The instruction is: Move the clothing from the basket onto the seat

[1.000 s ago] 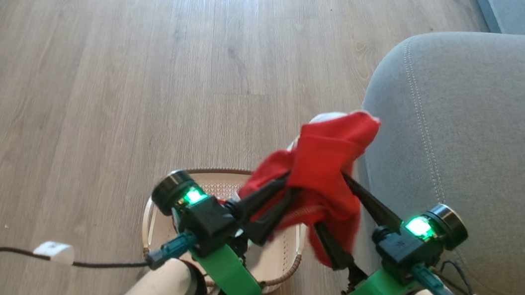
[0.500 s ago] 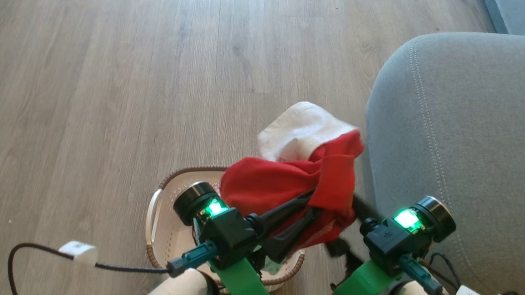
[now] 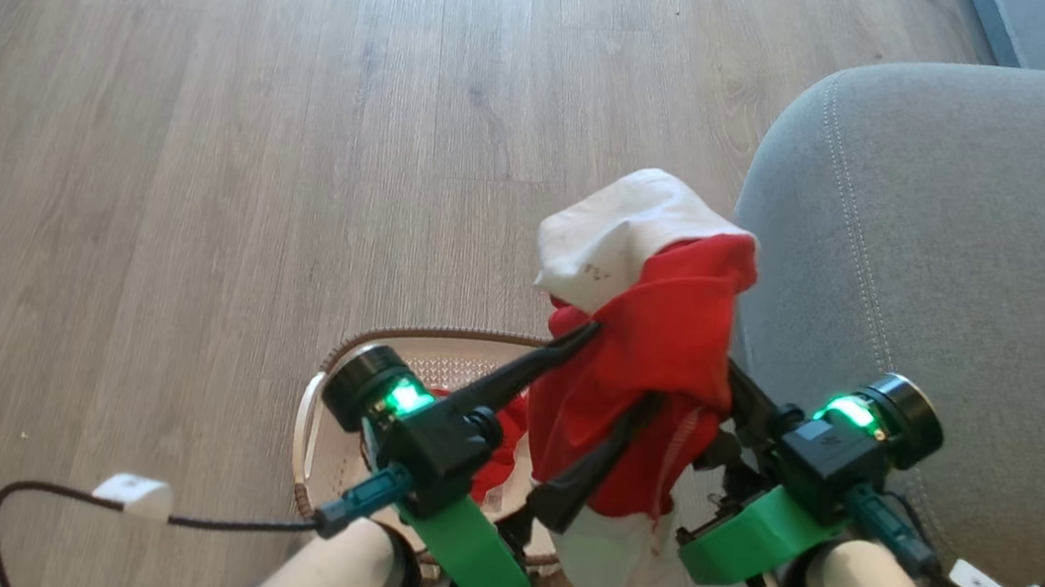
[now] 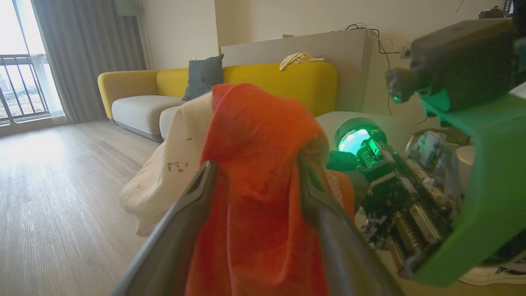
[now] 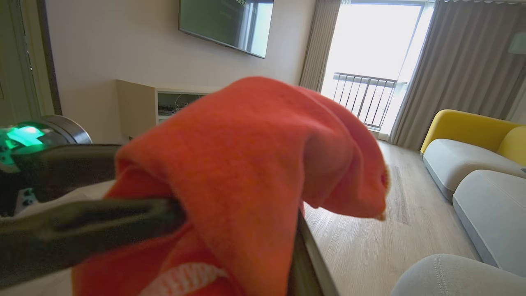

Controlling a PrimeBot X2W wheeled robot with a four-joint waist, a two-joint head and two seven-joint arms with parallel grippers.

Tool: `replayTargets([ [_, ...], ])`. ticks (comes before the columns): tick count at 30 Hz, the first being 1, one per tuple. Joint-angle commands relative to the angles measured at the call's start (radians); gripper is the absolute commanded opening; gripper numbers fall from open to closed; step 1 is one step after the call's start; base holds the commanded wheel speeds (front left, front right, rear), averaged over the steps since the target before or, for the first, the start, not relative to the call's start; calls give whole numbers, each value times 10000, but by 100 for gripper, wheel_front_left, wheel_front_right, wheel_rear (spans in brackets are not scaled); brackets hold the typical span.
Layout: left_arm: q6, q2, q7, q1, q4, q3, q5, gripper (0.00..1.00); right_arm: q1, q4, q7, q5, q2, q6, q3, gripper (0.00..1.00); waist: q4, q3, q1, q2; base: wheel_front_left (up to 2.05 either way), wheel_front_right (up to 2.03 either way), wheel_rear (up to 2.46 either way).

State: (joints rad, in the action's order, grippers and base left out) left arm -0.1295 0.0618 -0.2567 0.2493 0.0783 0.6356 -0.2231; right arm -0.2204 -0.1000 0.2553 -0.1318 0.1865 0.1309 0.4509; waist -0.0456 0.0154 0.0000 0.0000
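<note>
Off to the left, the basket sits on the wooden floor, close to the seat's left edge. More of its pale perforated bottom shows than a second ago. A second red garment lies inside it near the middle, partly behind the arm.

Above the basket, the left gripper has stayed at about the same height, and its dark fingers now stand wider apart. Red cloth is bunched between them and draped over their tips. They are opening, not squeezing it.

The red-and-white garment was already held up half a second back. It is still lifted clear of the basket rim, white panel uppermost, with a pale tail dangling below. Its upper right fold is just beside the rounded front-left corner of the seat, perhaps brushing it, but it is not on top.

The right gripper reaches in under the cloth from the right. One finger shows and the other is buried, so I cannot tell its grip.

I would judge the first garment is out and needs carrying rightward over the seat's edge. The other garment still has to be fetched. The loose tail may snag on the basket rim.
</note>
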Motion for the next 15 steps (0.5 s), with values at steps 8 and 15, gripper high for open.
replayTargets([
  [8,-11,-45,-51,269,-335,-1094,437,100,25,590,65,214,-297,-2,-1008,0,-44,27,0,0,0,0,0],
  [15,-11,114,-51,-67,-15,-1460,733,100,552,769,65,399,-429,-2,-2119,0,-76,-31,0,0,0,0,0],
])
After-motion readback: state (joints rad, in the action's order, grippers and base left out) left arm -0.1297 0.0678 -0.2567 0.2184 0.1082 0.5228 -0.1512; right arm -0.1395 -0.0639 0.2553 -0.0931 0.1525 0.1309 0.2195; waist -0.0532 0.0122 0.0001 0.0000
